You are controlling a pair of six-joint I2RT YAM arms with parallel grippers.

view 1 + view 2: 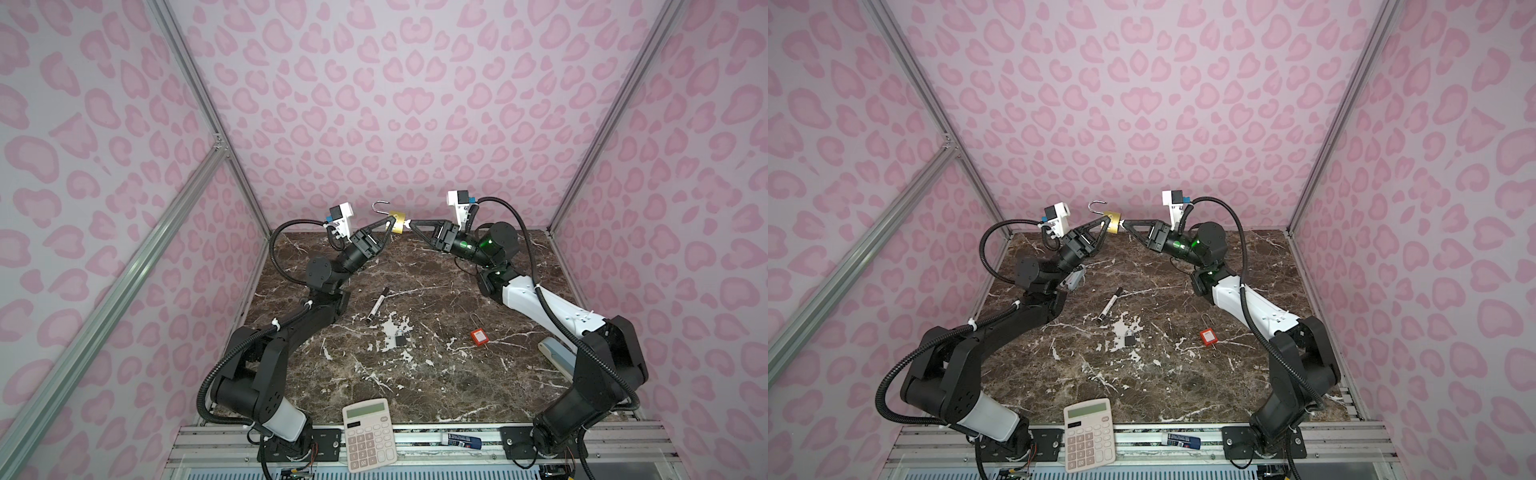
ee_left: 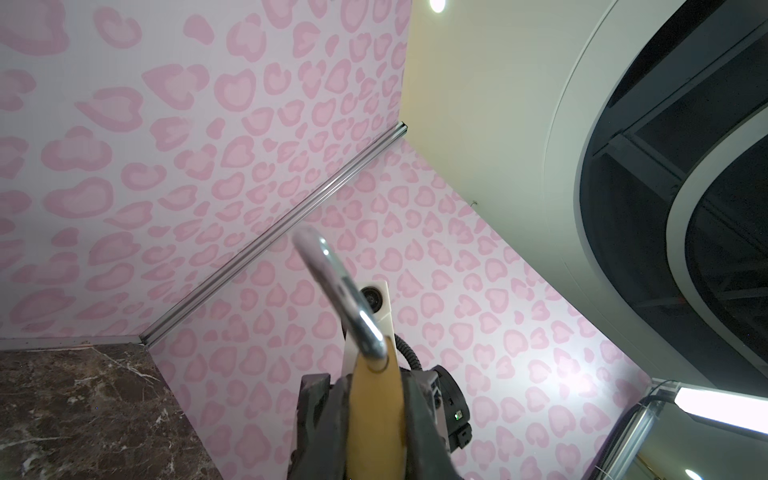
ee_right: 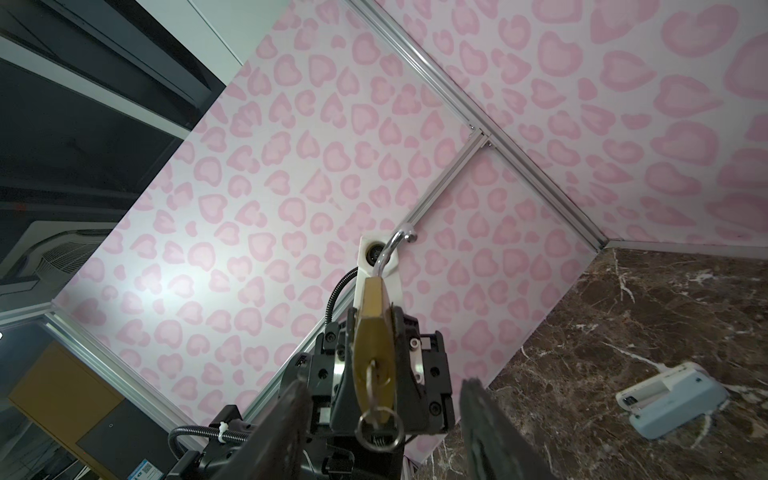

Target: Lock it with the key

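Calculator (image 1: 370, 434) lies at the near edge, partly on the metal rail, with a small blue-and-white tube (image 1: 463, 440) to its right.

Task item: brass padlock (image 1: 397, 223), held in the air over the far edge of the marble table (image 1: 415, 374), about mid-width, in front of the far wall. The body is yellow metal and narrow. The silver shackle (image 1: 380, 207) stands swung open, one leg seated in the body and the free hooked end up and to the left. In the right wrist view a key (image 3: 374, 386) sits in the keyhole on the end face opposite the shackle, and a wire ring (image 3: 380, 430) hangs from its head.

Left gripper (image 1: 392, 227): jaws clamped on the flat sides of the padlock body. The left arm reaches far and inward, its wrist angled up toward the right.

Right gripper (image 1: 409, 225): points left at the key end of the padlock. Its jaws stand apart on either side of the key ring, with a gap showing on both sides in the wrist view, so nothing is gripped. The right arm reaches far and inward, mirroring the left, so the two grippers meet nose to nose.

On the table, untouched: a marker (image 1: 377, 305) left of centre, a small dark padlock (image 1: 400, 338) at mid-table, a red padlock (image 1: 478, 336) to the right, and a pale grey case (image 1: 557, 353) at the right edge.
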